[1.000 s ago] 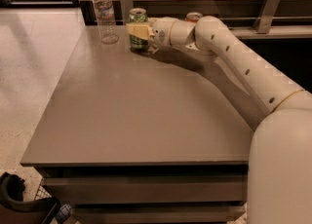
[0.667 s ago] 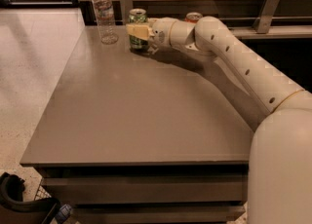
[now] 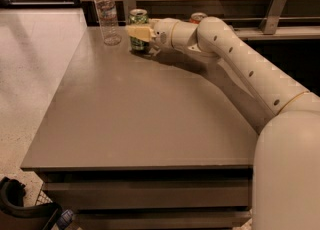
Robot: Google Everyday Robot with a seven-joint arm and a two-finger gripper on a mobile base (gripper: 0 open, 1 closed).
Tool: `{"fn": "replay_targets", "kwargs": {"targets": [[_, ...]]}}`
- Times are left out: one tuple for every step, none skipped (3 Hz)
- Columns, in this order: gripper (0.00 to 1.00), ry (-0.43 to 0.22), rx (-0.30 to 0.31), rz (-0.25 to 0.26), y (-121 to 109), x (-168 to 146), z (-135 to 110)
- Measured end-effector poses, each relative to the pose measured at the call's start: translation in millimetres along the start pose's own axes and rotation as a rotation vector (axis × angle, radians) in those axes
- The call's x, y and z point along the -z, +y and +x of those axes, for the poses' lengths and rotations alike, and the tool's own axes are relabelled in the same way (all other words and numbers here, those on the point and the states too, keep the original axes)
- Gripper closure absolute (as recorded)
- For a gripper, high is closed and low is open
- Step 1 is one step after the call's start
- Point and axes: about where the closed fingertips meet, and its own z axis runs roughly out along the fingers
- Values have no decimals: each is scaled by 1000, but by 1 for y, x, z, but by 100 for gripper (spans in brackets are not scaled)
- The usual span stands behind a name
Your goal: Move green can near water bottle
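Observation:
The green can stands upright at the far edge of the grey table, just right of the water bottle. The bottle is clear with a white cap and is taller than the can. My gripper reaches in from the right at the can's mid height. Its pale fingers open around the can's body and hide the middle of it. The can's base rests on the table, a small gap apart from the bottle.
A red-orange can peeks out behind my forearm at the back edge. Metal brackets stand on the rail behind the table. A wood-panelled wall runs along the back. Pale floor lies to the left.

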Motion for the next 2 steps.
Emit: {"fn": "replay_targets", "kwargs": {"targets": [[0,0,-1,-4,2,-2,0],[0,0,-1,-4,2,-3,0]]}}
